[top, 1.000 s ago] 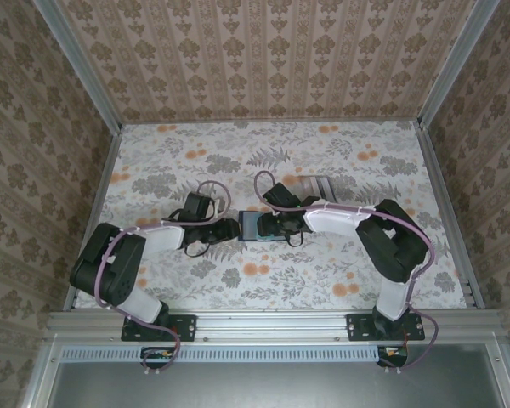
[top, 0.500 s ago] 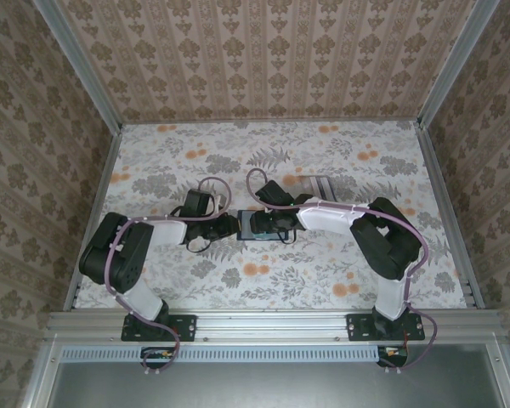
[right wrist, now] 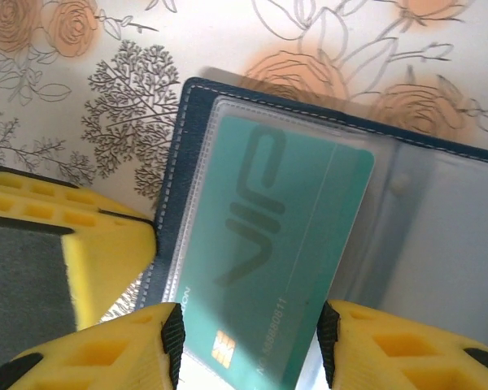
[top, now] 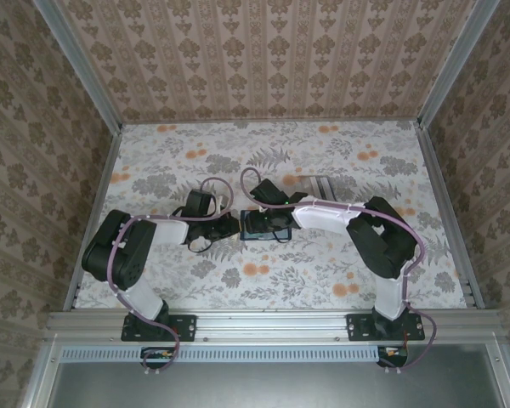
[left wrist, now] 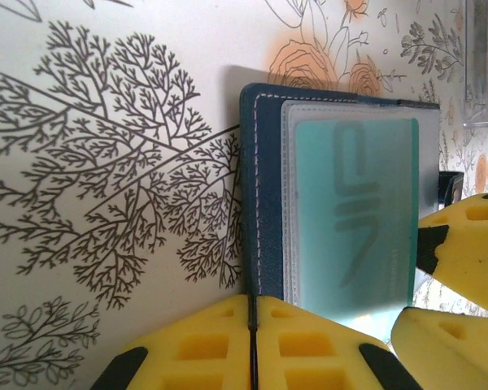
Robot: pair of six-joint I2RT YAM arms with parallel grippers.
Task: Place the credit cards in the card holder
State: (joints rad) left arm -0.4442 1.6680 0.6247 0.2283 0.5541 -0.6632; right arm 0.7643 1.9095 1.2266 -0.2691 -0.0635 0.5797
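Teal credit card (right wrist: pixel 268 244), half inside card holder (left wrist: pixel 262 179) sleeve, clamped between right gripper (right wrist: pixel 248 329) fingers, ready for pushing ahead; left gripper (left wrist: pixel 252 313) pressed together, apparently bracing holder's near edge.

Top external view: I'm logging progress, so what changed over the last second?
The left gripper closed at a corner of the card holder, its arm shifting slightly. The right gripper, clasping the teal card, edged left. The holder shifted slightly right.

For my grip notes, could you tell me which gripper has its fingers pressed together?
The left gripper: its yellow fingers meet, while the right gripper's flank the teal card.
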